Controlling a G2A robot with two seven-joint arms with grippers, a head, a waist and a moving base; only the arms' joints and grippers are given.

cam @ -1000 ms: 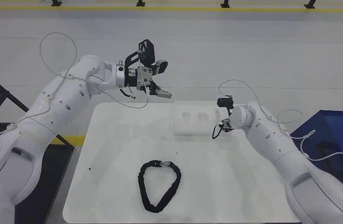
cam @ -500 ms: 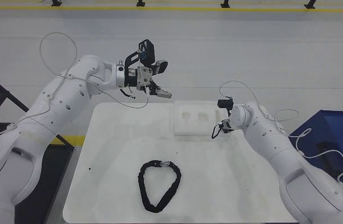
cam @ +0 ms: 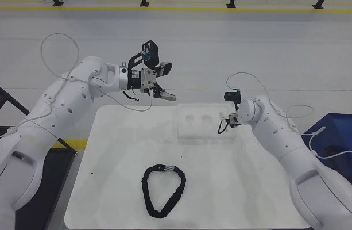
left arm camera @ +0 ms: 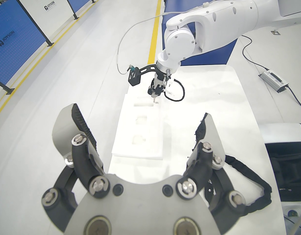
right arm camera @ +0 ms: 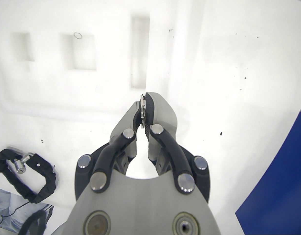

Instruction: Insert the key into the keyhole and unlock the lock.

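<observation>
Right wrist view: right gripper [right arm camera: 143,100] fingers pinch the key [right arm camera: 142,115], just above the narrow slot [right arm camera: 139,50] in the foam tray [right arm camera: 42,86]. Left gripper [left arm camera: 140,121] is spread wide, empty, raised beyond the tray. Chain lock [cam: 163,190] lies well apart. Best: firm pinch, lift straight, line key with keyhole [right arm camera: 22,170]; left should steady the lock.

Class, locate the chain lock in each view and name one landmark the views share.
Top view: lock nearer the robot than the foam tray.
Left wrist view: lock partly behind a finger of the left gripper.
Right wrist view: lock beside the right gripper's base.
Shared landmark: the foam tray.
</observation>
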